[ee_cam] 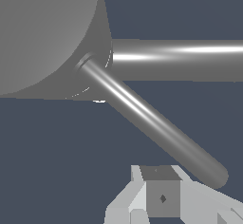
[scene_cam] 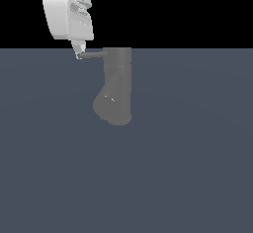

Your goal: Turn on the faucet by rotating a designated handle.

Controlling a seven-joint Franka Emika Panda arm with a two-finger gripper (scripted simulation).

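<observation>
The likeliest failure, as I judge it, is a slip: the claw (scene_cam: 79,54) meets the handle (scene_cam: 91,55) only at its far tip, so a sideways push could slide off the rounded end and leave the rod unturned. A push aimed too low could jam against it instead.

The claw hangs at the rod's free end, touching it or just beside it; whether its fingers are spread or pressed together cannot be told, and it pinches nothing visible.

The faucet (scene_cam: 116,86) stands on the blue-grey floor (scene_cam: 197,153), the handle jutting from its top toward the exterior view's left.
</observation>
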